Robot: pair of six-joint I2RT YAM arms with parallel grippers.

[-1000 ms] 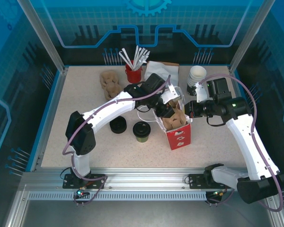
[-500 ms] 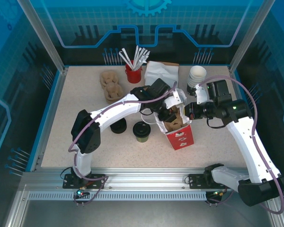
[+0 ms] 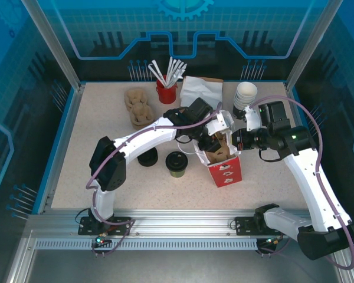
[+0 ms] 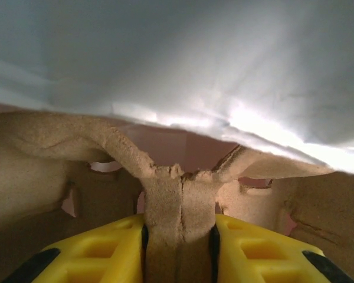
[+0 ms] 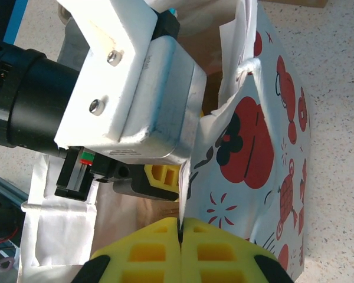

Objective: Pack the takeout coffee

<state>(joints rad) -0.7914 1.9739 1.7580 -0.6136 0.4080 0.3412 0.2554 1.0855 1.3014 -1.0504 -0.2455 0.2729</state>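
The takeout coffee [image 3: 177,163], an olive-brown cup with a black lid, stands on the table left of the red-and-white paper bag [image 3: 225,168]. A brown pulp cup carrier [image 3: 218,150] sits inside the bag's open top. My left gripper [image 3: 214,141] reaches into the bag. In the left wrist view its yellow fingers [image 4: 94,253] press on both sides of the carrier's centre rib [image 4: 178,194], under the bag's white inner wall [image 4: 194,59]. My right gripper [image 5: 181,221] is shut on the bag's [image 5: 265,135] thin rim, beside the left wrist [image 5: 130,88].
A loose black lid [image 3: 147,156] lies left of the coffee. Along the back are spare pulp carriers [image 3: 138,109], a red cup of stirrers [image 3: 167,91], white paper napkins [image 3: 200,88] and a stack of white cups [image 3: 245,94].
My left gripper has moved right and down into the bag with the carrier, then nearly stopped. The right gripper keeps its pinch on the rim.
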